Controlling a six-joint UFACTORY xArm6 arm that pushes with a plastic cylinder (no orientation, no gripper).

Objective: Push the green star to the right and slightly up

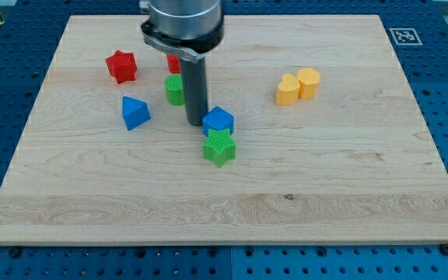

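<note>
Green star point(219, 148): sits a little left of the desk's middle, just below and right of my tip point(196, 123). Its top edge touches, or nearly touches, a blue block point(218, 120), which lies directly right of my tip and seems to touch the rod's lower end.

No fingers on this arm, only the dark rod, so there is nothing to spread or press together. My tip meets the desk point(348, 194) close against the left side of that blue block.

Left of the rod and slightly up: a green block point(175, 89), shape unclear, partly hidden by the rod. Above it a red block point(173, 64), mostly covered by the arm's housing. Farther left of my tip: a second blue block point(134, 112). Up and left of it: a red star point(121, 66), nearest the desk's left edge yet well clear of it.

Well to the right of my tip and up: two yellow blocks touching, a heart shape point(288, 90) and a rounder one point(309, 82).

Open room: bare wood runs right of the green star to the desk's right edge; the yellow pair stands above that lane. The whole lower strip of the desk is bare too.
</note>
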